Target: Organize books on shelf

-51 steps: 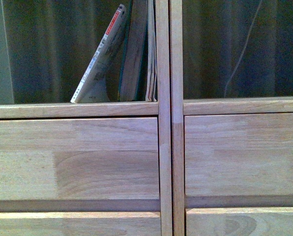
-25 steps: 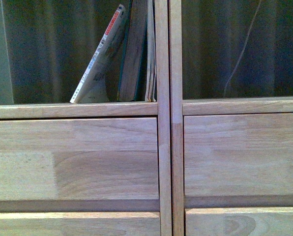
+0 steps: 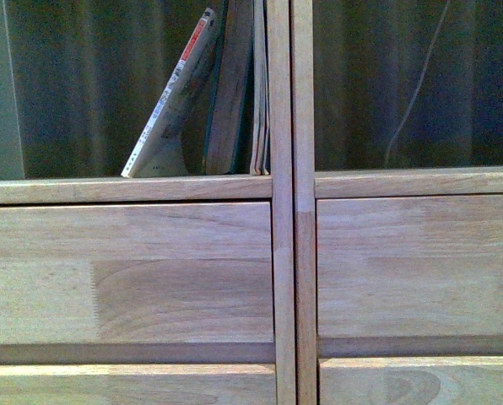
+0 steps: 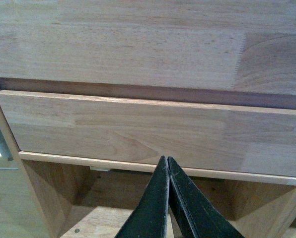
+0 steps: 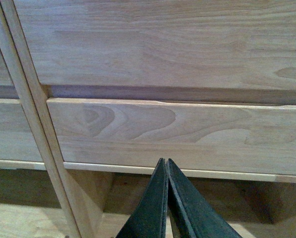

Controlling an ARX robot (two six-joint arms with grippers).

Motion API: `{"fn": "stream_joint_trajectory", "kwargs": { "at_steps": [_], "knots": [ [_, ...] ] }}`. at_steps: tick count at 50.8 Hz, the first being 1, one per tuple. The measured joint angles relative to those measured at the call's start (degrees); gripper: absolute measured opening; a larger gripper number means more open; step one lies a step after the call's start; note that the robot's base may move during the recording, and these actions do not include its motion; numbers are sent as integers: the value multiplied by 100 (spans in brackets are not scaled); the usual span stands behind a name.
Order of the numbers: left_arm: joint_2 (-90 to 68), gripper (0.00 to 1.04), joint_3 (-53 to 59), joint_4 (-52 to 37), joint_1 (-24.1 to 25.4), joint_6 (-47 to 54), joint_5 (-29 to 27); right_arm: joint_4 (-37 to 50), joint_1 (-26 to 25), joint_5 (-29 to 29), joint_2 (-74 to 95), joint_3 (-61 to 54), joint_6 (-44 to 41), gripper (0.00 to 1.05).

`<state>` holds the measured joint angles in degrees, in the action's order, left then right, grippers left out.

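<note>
Front view shows the books standing in the left bay of the light-wood double bookcase, pushed toward the central uprights. A white-spined softcover with red and dark print leans steeply, its foot out on the shelf board and its top resting against a brownish book that stands nearly upright. Just beside that, a thin pale book stands against the bay's right-hand upright. The right bay shows no books in the part that is visible.

As a judgement, the task is under way but not finished: the books are gathered at one end, yet the white-spined one is still slanted rather than squared up against its neighbours.

Neither arm appears in the front view. In the left wrist view, the left gripper has its black jaws pressed together with nothing between them, pointing at the lower front panels of the bookcase. The right gripper is likewise closed and empty, facing the panels near the central uprights. Both seem to sit well below the book shelf, well apart from the books.
</note>
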<state>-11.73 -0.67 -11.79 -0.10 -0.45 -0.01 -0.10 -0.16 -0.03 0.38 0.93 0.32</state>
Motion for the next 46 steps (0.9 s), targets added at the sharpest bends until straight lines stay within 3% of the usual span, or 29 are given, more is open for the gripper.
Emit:
{"fn": "stream_joint_trajectory", "kwargs": {
  "at_steps": [8,14,24,46],
  "knots": [
    [188,3,0,192,-2,0,0,0,0,0,0,0,0,3],
    [1001,3,-2,1113,0,7,0,0,0,2,0,0,0,3],
    [1137,3,-2,1161,0,4,0,0,0,0,-4,0,0,3],
    [1137,99,-2,1167,0,13,0,0,0,-2,-4,0,-11,95]
  ]
}}
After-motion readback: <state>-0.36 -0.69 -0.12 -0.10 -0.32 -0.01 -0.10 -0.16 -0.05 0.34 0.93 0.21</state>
